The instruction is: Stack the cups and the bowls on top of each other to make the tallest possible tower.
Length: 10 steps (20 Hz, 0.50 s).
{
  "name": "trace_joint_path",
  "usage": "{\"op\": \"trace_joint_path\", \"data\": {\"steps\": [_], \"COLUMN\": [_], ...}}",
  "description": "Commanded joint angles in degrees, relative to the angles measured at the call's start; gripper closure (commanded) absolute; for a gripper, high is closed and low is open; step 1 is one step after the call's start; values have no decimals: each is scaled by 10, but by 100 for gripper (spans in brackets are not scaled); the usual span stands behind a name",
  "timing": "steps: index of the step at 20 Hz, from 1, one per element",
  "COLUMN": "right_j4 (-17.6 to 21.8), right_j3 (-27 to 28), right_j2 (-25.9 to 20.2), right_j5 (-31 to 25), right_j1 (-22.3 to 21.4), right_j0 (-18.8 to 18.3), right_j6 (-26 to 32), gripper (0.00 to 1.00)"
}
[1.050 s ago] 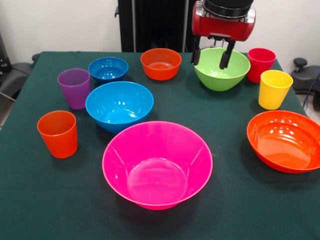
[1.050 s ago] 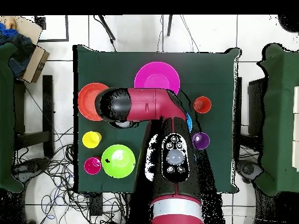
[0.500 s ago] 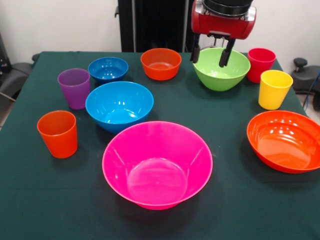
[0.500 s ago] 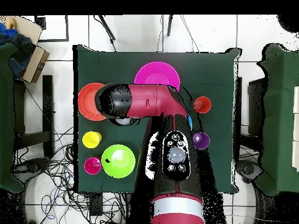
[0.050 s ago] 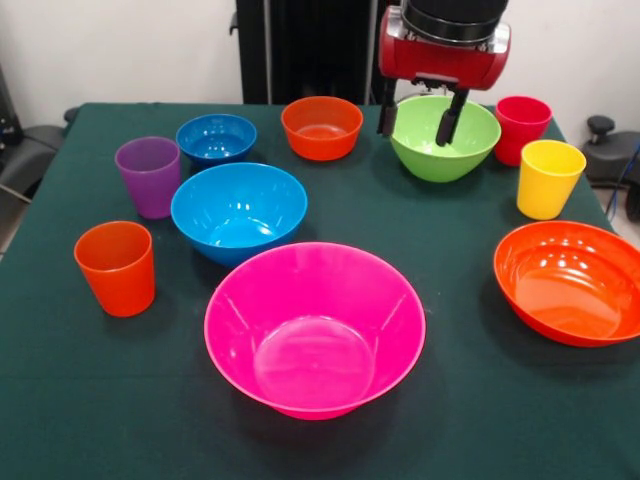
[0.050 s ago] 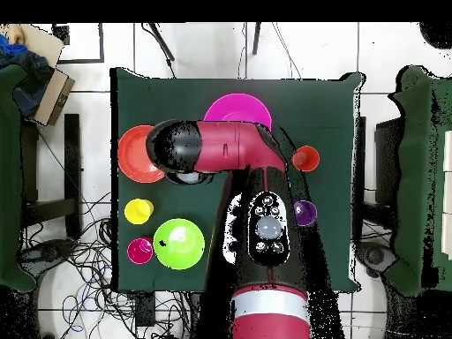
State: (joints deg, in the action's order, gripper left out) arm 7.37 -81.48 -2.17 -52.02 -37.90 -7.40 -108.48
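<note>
In front of the green bowl: gripper (image 5: 418, 117) is hanging with fingers apart, gripping nothing.
Green bowl (image 5: 445, 137): sitting behind the gripper.
Red cup (image 5: 521, 129), yellow cup (image 5: 547, 178): standing beside that bowl.
Small orange bowl (image 5: 321, 127): sitting beside the gripper, opposite side.

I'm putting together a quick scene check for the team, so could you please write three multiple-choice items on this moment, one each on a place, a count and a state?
1. Which bowl does the hand hang in front of?
A. pink bowl
B. green bowl
C. large blue bowl

2. How many cups stand on the table?
A. two
B. six
C. four

3. How are the hand's fingers?
A. open, holding nothing
B. shut on a cup
C. shut on a bowl

Key: 1 B, the fingers hang in front of the green bowl; 2 C, orange cup, purple cup, red cup, yellow cup; 3 A, the fingers are spread with nothing between them.
</note>
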Motion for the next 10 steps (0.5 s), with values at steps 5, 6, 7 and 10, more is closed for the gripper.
{"op": "trace_joint_path", "data": {"steps": [5,6,7,10], "right_j4": [52,52,53,53], "right_j3": [37,36,36,40], "right_j2": [-47,-48,-48,-52], "right_j5": [-25,-22,-19,-17], "right_j1": [64,65,66,71], "right_j0": [-18,-20,-21,-25], "right_j6": [75,77,79,86], "gripper": [0,0,0,0]}}
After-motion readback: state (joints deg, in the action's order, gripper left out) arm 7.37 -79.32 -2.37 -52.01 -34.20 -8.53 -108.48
